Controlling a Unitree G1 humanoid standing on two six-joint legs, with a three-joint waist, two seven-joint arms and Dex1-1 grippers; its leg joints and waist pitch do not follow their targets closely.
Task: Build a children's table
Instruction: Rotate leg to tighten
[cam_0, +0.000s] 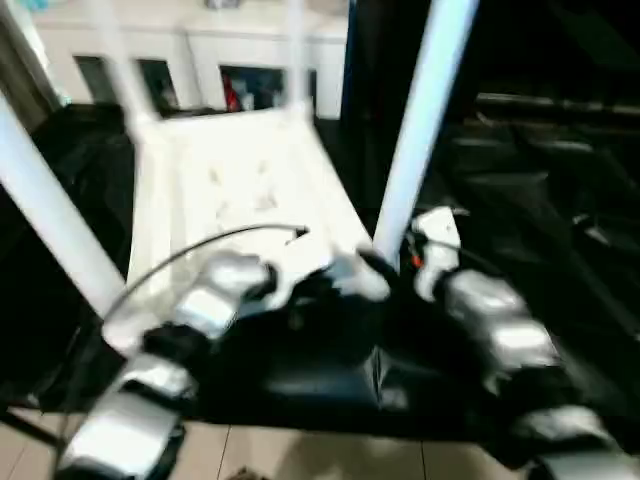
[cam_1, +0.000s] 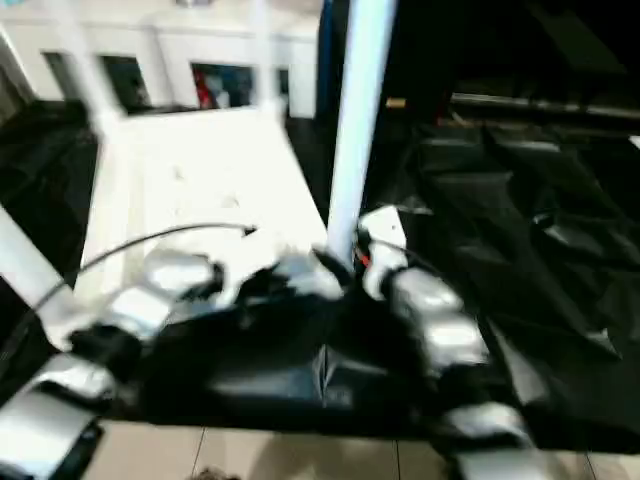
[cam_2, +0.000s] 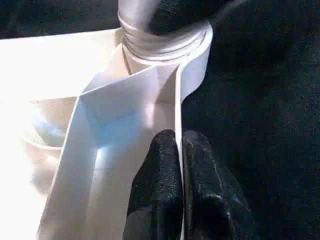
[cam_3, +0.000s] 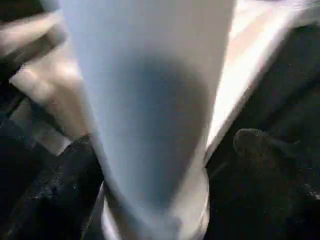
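We're pinching the tabletop (cam_0: 235, 190) rim with our left gripper (cam_2: 179, 165), fingers closed on it, tabletop lying upside down on black sheeting. Right gripper (cam_3: 150, 150) is clasping the near-right leg (cam_0: 420, 120) low; light, stiff, smooth plastic.
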